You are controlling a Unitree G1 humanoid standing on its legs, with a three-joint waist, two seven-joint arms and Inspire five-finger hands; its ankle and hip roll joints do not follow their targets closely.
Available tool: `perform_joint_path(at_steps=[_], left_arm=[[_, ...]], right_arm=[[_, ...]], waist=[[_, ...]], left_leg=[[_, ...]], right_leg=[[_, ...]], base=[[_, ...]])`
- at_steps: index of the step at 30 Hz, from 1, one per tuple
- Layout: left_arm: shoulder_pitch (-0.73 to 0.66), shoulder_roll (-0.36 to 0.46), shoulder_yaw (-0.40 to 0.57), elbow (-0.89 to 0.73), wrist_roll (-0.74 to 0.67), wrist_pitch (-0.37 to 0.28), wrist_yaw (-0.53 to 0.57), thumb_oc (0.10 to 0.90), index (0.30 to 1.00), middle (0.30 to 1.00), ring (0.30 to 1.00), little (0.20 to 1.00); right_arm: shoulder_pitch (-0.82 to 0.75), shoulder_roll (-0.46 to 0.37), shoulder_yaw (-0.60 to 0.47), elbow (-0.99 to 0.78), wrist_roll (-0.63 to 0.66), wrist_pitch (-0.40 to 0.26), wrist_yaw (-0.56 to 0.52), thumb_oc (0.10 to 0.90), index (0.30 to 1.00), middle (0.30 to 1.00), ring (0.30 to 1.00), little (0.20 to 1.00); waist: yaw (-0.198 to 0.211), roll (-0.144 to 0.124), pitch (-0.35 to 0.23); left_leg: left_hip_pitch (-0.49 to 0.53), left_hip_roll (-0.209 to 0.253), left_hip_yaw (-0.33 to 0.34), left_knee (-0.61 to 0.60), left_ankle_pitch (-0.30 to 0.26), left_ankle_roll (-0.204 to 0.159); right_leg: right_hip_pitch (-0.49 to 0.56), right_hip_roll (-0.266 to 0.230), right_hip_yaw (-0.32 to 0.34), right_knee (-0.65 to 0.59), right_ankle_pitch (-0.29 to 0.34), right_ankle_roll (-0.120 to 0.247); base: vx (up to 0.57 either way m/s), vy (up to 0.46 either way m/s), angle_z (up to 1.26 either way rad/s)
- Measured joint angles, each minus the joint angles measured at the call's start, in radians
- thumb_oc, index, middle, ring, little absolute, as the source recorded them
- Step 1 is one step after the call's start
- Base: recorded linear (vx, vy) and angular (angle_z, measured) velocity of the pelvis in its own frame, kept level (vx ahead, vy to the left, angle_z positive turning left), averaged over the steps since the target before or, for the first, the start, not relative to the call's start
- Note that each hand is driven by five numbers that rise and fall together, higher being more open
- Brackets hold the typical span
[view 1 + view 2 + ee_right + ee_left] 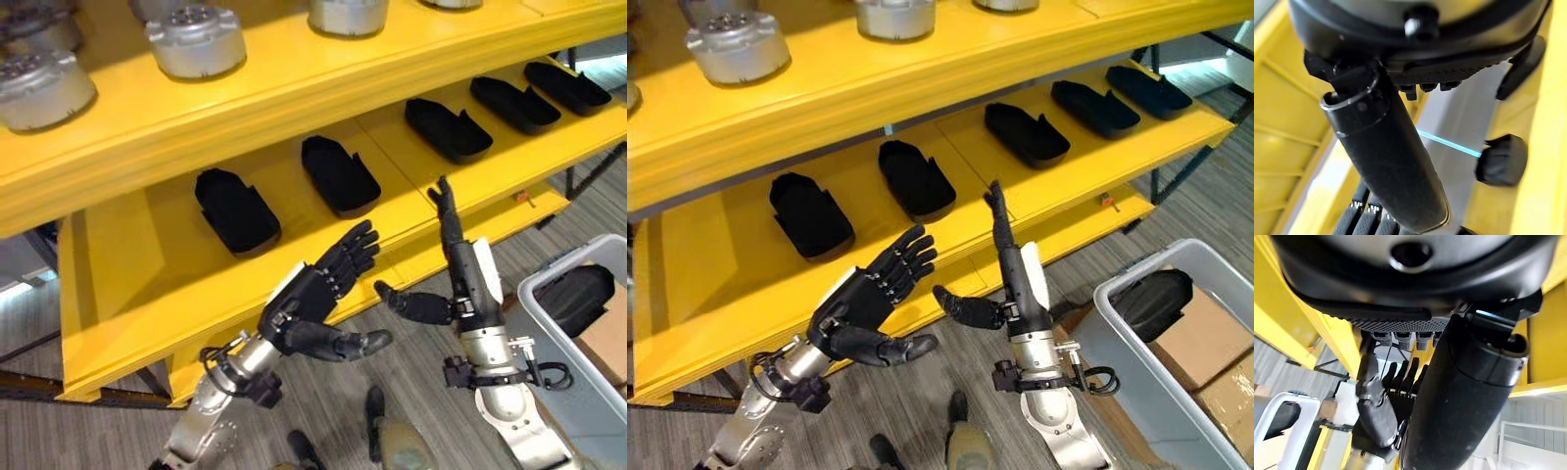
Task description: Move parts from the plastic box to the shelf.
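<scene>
Plainly, in the left eye view both robot hands are empty before the yellow shelf [147,294]: the left robot hand [313,294] splayed, the right robot hand [456,264] straight-fingered; black parts [339,174] line the shelf; in the right eye view another part [1151,299] waits in the plastic box [1097,343], right of the shelf; reaching down, the right arm could catch the box rim.

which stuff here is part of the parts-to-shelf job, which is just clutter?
Job: black parts on the yellow shelf; black part in plastic box; left hand and right hand, both open, empty.
Clutter: silver housings above; cardboard in the box.
</scene>
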Motion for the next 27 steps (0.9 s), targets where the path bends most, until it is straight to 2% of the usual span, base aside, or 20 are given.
perform_joint_path(at_steps=[1, 2, 3, 4, 5, 7, 8, 9, 12, 13, 17, 19, 22, 24, 26, 27], left_arm=[[0.004, 0.006, 0.004, 0.002, -0.001, -0.002, 0.002, 0.900, 1.000, 1.000, 1.000, 1.000], [0.022, 0.030, 0.018, 0.006, -0.004, -0.017, 0.015, 0.900, 1.000, 1.000, 1.000, 1.000], [0.033, 0.027, 0.027, 0.015, -0.005, -0.021, 0.023, 0.900, 1.000, 1.000, 1.000, 1.000], [0.047, 0.024, 0.029, 0.023, -0.008, -0.019, 0.047, 0.900, 1.000, 1.000, 1.000, 1.000], [0.051, 0.023, 0.031, 0.025, -0.008, -0.016, 0.095, 0.900, 1.000, 1.000, 1.000, 1.000], [0.036, -0.006, 0.038, 0.029, -0.013, -0.001, 0.126, 0.900, 1.000, 1.000, 1.000, 1.000], [0.032, -0.036, 0.052, 0.030, -0.018, 0.008, 0.136, 0.900, 1.000, 1.000, 1.000, 1.000], [0.032, -0.061, 0.070, 0.031, -0.020, 0.008, 0.138, 0.900, 1.000, 1.000, 1.000, 1.000], [0.026, -0.089, 0.076, 0.040, -0.022, 0.021, 0.138, 0.900, 1.000, 1.000, 1.000, 1.000], [0.036, -0.105, 0.078, 0.037, -0.022, 0.028, 0.135, 0.900, 1.000, 1.000, 1.000, 1.000], [0.032, -0.093, 0.071, 0.039, -0.022, 0.030, 0.136, 0.900, 1.000, 1.000, 1.000, 1.000], [0.022, -0.100, 0.054, 0.045, -0.021, 0.029, 0.136, 0.900, 1.000, 1.000, 1.000, 1.000], [0.017, -0.095, 0.050, 0.051, -0.021, 0.029, 0.139, 0.900, 1.000, 1.000, 1.000, 1.000], [0.001, -0.084, 0.050, 0.055, -0.021, 0.028, 0.155, 0.900, 1.000, 1.000, 1.000, 1.000], [-0.014, -0.086, 0.052, 0.059, -0.021, 0.027, 0.177, 0.900, 1.000, 1.000, 1.000, 1.000], [-0.014, -0.086, 0.060, 0.059, -0.019, 0.025, 0.187, 0.900, 1.000, 1.000, 1.000, 1.000]], right_arm=[[-0.006, 0.000, 0.001, 0.005, -0.002, -0.007, 0.000, 0.900, 1.000, 1.000, 1.000, 1.000], [-0.025, 0.005, 0.009, 0.015, -0.017, -0.011, 0.005, 0.900, 1.000, 1.000, 1.000, 1.000], [-0.037, 0.004, 0.014, 0.018, -0.018, -0.011, 0.007, 0.900, 1.000, 1.000, 1.000, 1.000], [-0.048, 0.002, 0.018, 0.022, -0.018, -0.008, 0.008, 0.900, 1.000, 1.000, 1.000, 1.000], [-0.078, -0.002, 0.020, 0.037, -0.018, 0.015, 0.005, 0.900, 1.000, 1.000, 1.000, 1.000], [-0.079, -0.024, 0.011, 0.043, -0.018, 0.040, -0.024, 0.900, 1.000, 1.000, 1.000, 1.000], [-0.077, -0.031, 0.001, 0.052, -0.018, 0.050, -0.036, 0.900, 1.000, 1.000, 1.000, 1.000], [-0.070, -0.030, -0.018, 0.053, -0.017, 0.065, -0.038, 0.900, 1.000, 1.000, 1.000, 1.000], [-0.035, -0.033, -0.057, 0.057, -0.011, 0.094, -0.065, 0.900, 1.000, 1.000, 1.000, 1.000], [-0.019, -0.012, -0.095, 0.103, -0.008, 0.103, -0.065, 0.900, 1.000, 1.000, 1.000, 1.000], [0.016, -0.016, -0.101, 0.133, 0.048, 0.145, -0.084, 0.900, 1.000, 1.000, 1.000, 1.000], [0.028, -0.020, -0.102, 0.184, 0.084, 0.134, -0.078, 0.900, 1.000, 1.000, 1.000, 1.000], [0.046, 0.006, -0.127, 0.229, 0.119, 0.118, -0.070, 0.900, 1.000, 1.000, 1.000, 1.000], [0.058, 0.007, -0.128, 0.228, 0.144, 0.117, -0.065, 0.900, 1.000, 1.000, 1.000, 1.000], [0.064, 0.008, -0.129, 0.229, 0.161, 0.109, -0.045, 0.900, 1.000, 1.000, 1.000, 1.000], [0.068, 0.015, -0.126, 0.230, 0.164, 0.086, -0.025, 0.900, 1.000, 1.000, 1.000, 1.000]], waist=[[0.010, 0.001, 0.000], [0.046, -0.006, -0.001], [0.055, 0.002, 0.002], [0.052, 0.020, -0.004], [0.054, 0.032, -0.006], [0.029, 0.034, -0.007], [0.023, 0.035, -0.008], [0.030, 0.034, -0.008], [0.000, 0.043, -0.012], [-0.004, 0.047, -0.015], [-0.035, 0.057, -0.018], [-0.067, 0.054, -0.019], [-0.072, 0.053, -0.020], [-0.095, 0.052, -0.021], [-0.118, 0.050, -0.020], [-0.115, 0.037, -0.020]], left_leg=[[-0.001, 0.006, 0.009, 0.006, 0.003, -0.009], [0.002, 0.016, 0.023, 0.023, -0.002, -0.048], [0.003, 0.035, 0.024, 0.026, -0.001, -0.053], [0.001, 0.060, 0.018, 0.024, 0.002, -0.052], [0.024, 0.104, 0.019, -0.006, 0.016, -0.059], [0.046, 0.144, 0.026, -0.016, 0.033, -0.089], [0.055, 0.161, 0.047, -0.015, 0.035, -0.106], [0.066, 0.172, 0.069, -0.013, 0.035, -0.105], [0.065, 0.181, 0.061, 0.006, 0.036, -0.101], [0.064, 0.188, 0.056, 0.026, 0.035, -0.102], [0.068, 0.192, 0.050, 0.032, 0.037, -0.099], [0.069, 0.196, 0.044, 0.063, 0.042, -0.097], [0.069, 0.204, 0.046, 0.106, 0.044, -0.094], [0.070, 0.206, 0.046, 0.109, 0.067, -0.072], [0.081, 0.218, 0.011, 0.149, 0.081, -0.075], [0.074, 0.226, -0.037, 0.244, 0.090, -0.075]], right_leg=[[0.001, -0.023, -0.023, 0.020, -0.017, -0.019], [0.007, -0.051, -0.062, 0.004, -0.019, -0.004], [0.009, -0.022, -0.052, -0.014, -0.015, -0.006], [0.017, 0.021, -0.045, -0.045, -0.002, -0.021], [0.035, 0.096, -0.021, -0.113, 0.033, -0.052], [0.060, 0.145, -0.031, -0.181, 0.042, -0.058], [0.066, 0.148, -0.074, -0.199, 0.034, -0.068], [0.066, 0.150, -0.093, -0.203, 0.041, -0.074], [0.059, 0.169, -0.088, -0.207, 0.064, -0.084], [0.046, 0.176, -0.060, -0.199, 0.060, -0.090], [0.034, 0.191, -0.020, -0.208, 0.069, -0.101], [0.031, 0.193, -0.009, -0.200, 0.062, -0.099], [-0.018, 0.194, 0.038, -0.134, 0.022, -0.114], [-0.033, 0.208, 0.076, -0.127, 0.022, -0.123], [-0.036, 0.234, 0.116, -0.124, 0.023, -0.131], [-0.030, 0.257, 0.196, -0.124, 0.030, -0.160]], base=[[-0.03, -0.237, -0.39], [-0.01, -0.243, -0.49], [0.00, -0.223, -0.65], [-0.02, -0.331, -1.00], [-0.02, -0.407, -0.98], [-0.02, -0.359, -0.71], [-0.01, -0.173, -0.70], [-0.02, -0.234, -0.69], [-0.05, -0.408, -0.43], [-0.03, -0.279, -0.52], [-0.02, -0.284, -0.33], [-0.03, -0.438, -0.24], [-0.01, -0.231, -0.47], [0.03, -0.221, -0.60], [0.06, -0.216, -0.88], [0.06, -0.177, -1.50]])
